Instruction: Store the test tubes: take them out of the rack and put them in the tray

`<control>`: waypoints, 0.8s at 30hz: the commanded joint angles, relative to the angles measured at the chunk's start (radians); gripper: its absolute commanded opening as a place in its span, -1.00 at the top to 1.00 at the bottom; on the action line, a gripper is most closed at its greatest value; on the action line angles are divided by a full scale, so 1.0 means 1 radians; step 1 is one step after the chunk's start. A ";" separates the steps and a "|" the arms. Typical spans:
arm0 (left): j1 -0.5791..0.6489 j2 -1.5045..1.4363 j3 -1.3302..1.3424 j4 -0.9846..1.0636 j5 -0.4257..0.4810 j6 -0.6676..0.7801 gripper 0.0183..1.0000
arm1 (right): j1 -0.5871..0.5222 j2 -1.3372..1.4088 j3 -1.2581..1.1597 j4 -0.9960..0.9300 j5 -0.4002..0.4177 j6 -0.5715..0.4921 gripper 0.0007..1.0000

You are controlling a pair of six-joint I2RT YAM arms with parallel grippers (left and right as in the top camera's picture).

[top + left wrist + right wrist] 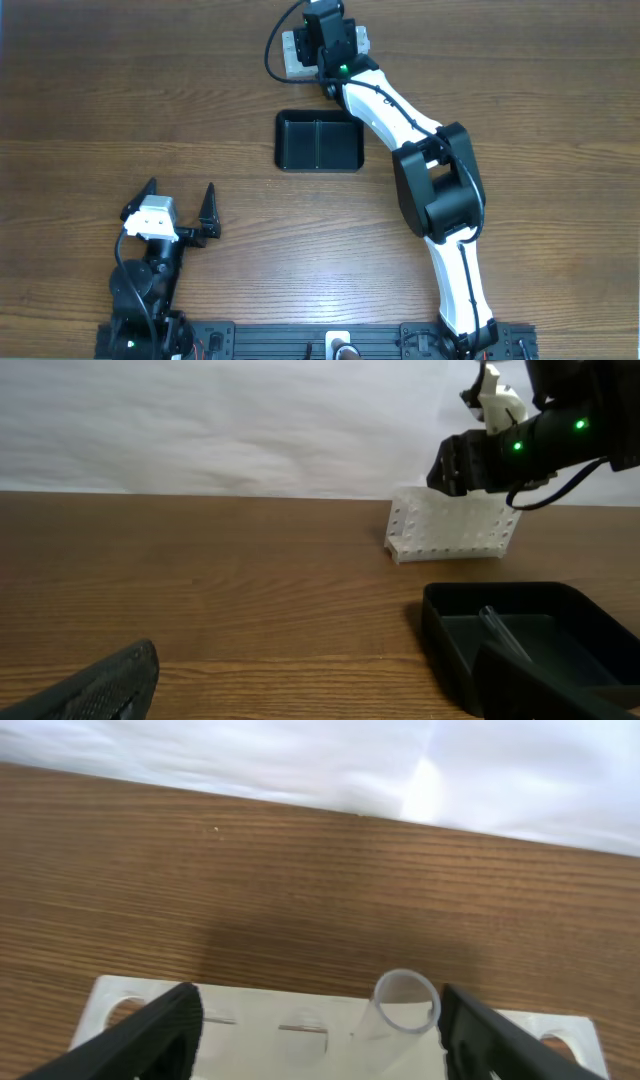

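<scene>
Tube (pixel 404 1004): clear, round, open mouth up, standing in a hole of the rack (pixel 280 1025).

Rack: a white block with rows of holes. It sits at the far side of the table (pixel 100 100), just beyond the tray (pixel 318 142) and apart from it.

My right gripper (pixel 318 1038) hangs over the rack. Its fingers are spread, one on each side of the tube. The tube stands closer to one finger, and I cannot tell whether that finger touches it.

Tray: black, rectangular, with one open compartment. A second tube (pixel 497 630), also clear, lies flat on the tray floor.

My left gripper (pixel 180 192) sits well above the table near its base, well apart from the tray. Its fingers are spread and hold nothing.
</scene>
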 commanded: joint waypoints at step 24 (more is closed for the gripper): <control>0.006 -0.006 -0.005 -0.002 0.013 0.011 -1.00 | -0.012 0.013 0.024 0.009 0.048 -0.021 0.38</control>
